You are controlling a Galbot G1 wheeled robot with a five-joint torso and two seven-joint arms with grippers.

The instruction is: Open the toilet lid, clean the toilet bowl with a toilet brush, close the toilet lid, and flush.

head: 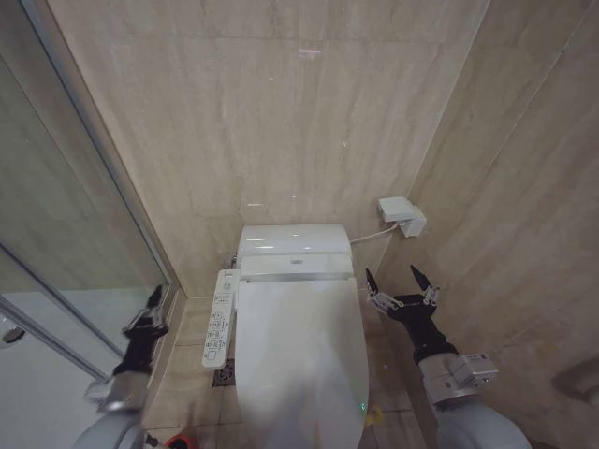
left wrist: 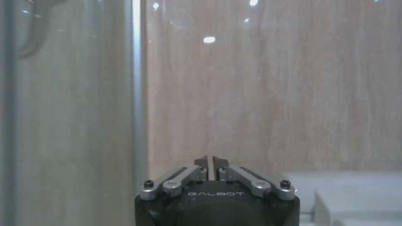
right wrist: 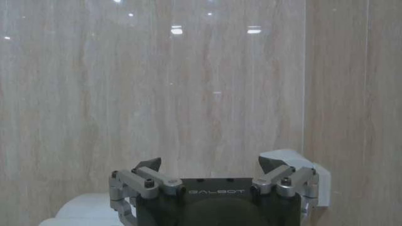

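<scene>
Right now I have the glossy white oval plastic toilet lid [head: 301, 346] down, centred between both arms. My right claw [head: 401, 278] hangs spread beside its far right edge; my left claw [left wrist: 211, 168], pressed together, hovers left near the glass shower panel [head: 65, 234]. I judge a spread fingertip could slip off that slick lid edge. The bowl is hidden beneath; the red cylindrical brush holder [head: 180, 440] is cut off.

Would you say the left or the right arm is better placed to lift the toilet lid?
Probably the right: the right gripper hangs open beside the closed toilet lid, while the left gripper is shut, beyond the side control panel.
</scene>
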